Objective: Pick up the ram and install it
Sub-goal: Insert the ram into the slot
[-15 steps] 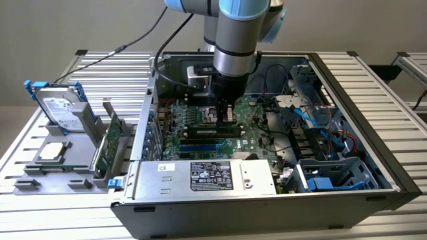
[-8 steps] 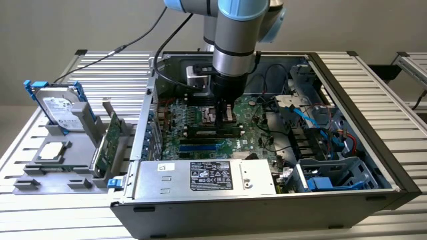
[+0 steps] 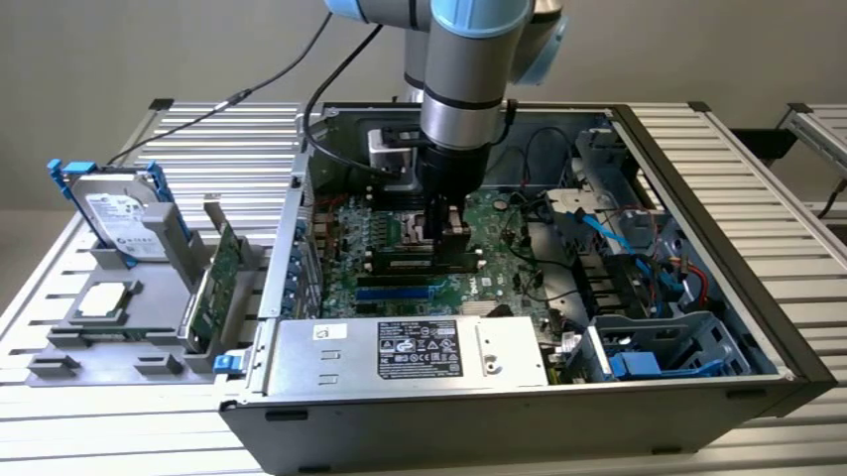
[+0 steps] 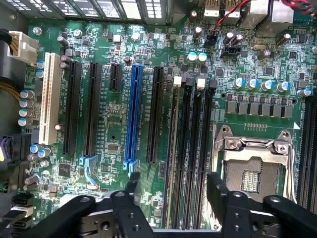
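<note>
Hovering low over the motherboard [image 4: 109,148], my pincer [image 4: 173,179] has its 2 black fingers [image 4: 132,184] spread wide apart, gripping nothing. Between them run 4 long memory slots [image 4: 198,148]. The ram [image 4: 172,148] stands edge-on in the slot closest to the black expansion slots, its thin green-gold edge running from the white latch [image 4: 177,81] back toward my pincer. Neither finger touches it.

On one side of the memory slots sits the open metal CPU socket [image 4: 252,168]. On the other side lie a black expansion slot [image 4: 156,114], a blue one [image 4: 132,114], 3 more black ones and a white one [image 4: 49,99].

From the exterior view, my pincer [image 3: 447,216] reaches down inside the open computer case [image 3: 741,198], whose walls hem me in. The power supply [image 3: 411,352] lies near the front, and blue cables [image 3: 616,233] loop on that view's right. Outside the case, on that view's left, a grey stand [image 3: 133,327] holds a hard drive [image 3: 119,213] and a larger green expansion card [image 3: 218,283] upright.
</note>
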`<state>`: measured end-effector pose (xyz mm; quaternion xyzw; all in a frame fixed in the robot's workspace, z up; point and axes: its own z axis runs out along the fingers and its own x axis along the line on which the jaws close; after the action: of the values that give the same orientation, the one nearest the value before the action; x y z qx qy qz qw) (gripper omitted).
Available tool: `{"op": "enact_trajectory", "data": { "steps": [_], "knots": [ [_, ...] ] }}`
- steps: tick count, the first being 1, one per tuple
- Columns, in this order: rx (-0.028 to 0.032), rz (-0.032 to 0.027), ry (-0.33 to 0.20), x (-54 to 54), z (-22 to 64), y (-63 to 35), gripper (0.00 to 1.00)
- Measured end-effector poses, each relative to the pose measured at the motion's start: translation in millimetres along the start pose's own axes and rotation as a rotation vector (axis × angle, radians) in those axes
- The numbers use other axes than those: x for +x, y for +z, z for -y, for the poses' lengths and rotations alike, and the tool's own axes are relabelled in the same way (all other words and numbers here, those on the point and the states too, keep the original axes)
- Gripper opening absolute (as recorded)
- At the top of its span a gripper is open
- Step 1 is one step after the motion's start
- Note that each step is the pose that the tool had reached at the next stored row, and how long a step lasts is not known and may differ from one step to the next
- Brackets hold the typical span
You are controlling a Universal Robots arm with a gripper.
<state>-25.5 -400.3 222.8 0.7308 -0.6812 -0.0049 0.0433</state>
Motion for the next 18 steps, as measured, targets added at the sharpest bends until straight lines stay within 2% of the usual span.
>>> {"op": "enact_trajectory", "data": {
  "steps": [1,8,13,15,16,17,18],
  "knots": [
    [0.0000,0.0000,0.000,-0.1,-0.1,-1.5,0.68],
    [0.0000,-0.0001,0.000,0.1,-5.5,-16.6,0.68],
    [0.0001,0.0003,0.001,0.1,-8.4,-21.2,0.68],
    [0.0001,0.0004,0.001,0.1,-8.4,-21.2,0.59],
    [0.0001,0.0003,0.001,0.1,-8.4,-21.2,0.59],
    [0.0000,0.0003,0.001,0.2,-8.5,-21.3,0.47],
    [0.0000,0.0002,0.001,0.2,-8.5,-21.3,0.47]
  ]
}}
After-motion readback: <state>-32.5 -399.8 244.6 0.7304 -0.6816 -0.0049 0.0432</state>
